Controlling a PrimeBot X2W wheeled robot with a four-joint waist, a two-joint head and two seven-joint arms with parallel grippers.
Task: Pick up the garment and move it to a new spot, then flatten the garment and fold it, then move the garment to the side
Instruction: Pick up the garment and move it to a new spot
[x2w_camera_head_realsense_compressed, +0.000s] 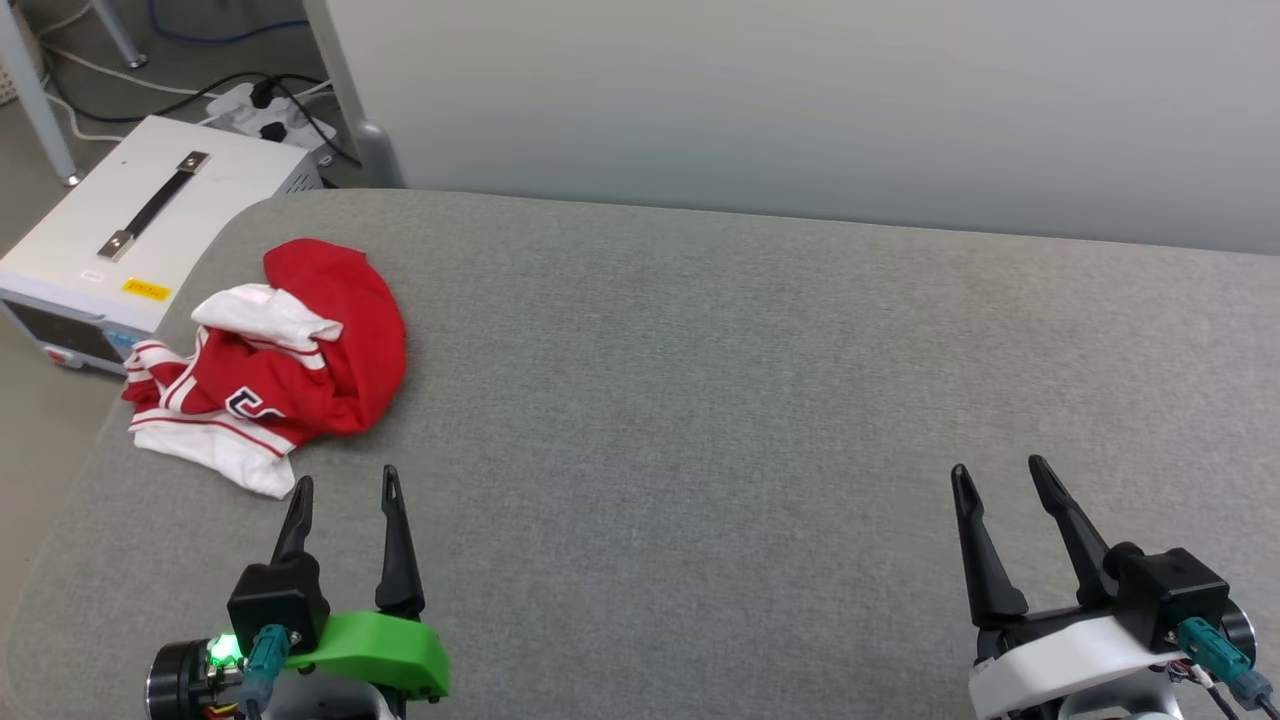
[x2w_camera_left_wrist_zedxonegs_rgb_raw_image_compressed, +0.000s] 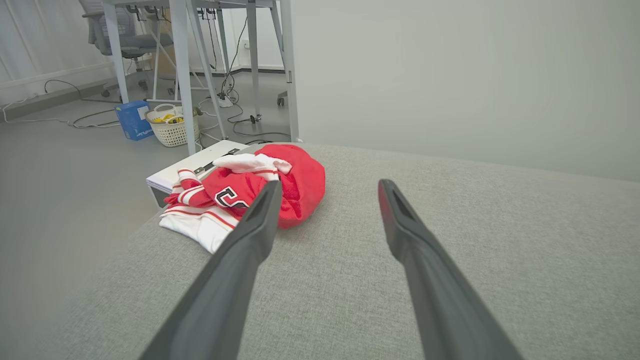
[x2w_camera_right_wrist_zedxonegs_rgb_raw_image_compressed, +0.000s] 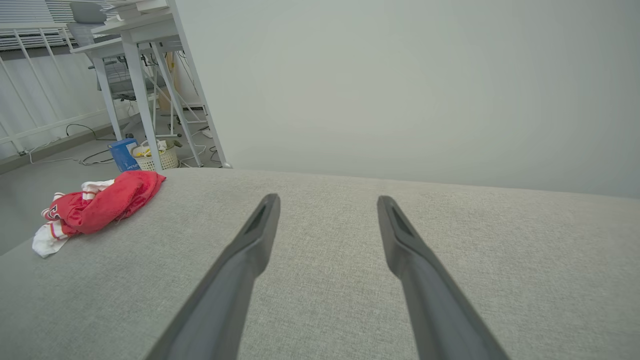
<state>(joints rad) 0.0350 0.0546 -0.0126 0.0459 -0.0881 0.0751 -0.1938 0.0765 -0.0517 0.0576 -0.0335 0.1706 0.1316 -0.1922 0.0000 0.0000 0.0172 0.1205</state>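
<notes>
The garment lies crumpled in a red and white heap near the left edge of the grey table, a bit of black lettering showing on its front. My left gripper hovers open just in front of it, slightly to its right, nothing between the fingers. In the left wrist view the garment sits beyond the left fingertip. My right gripper stands open at the lower right, far from the garment, over bare table.
A white box with a black handle stands on the floor beside the table's left edge, close to the garment. Cables and a power strip lie behind it. A pale wall panel runs along the table's far edge. A basket sits under desks.
</notes>
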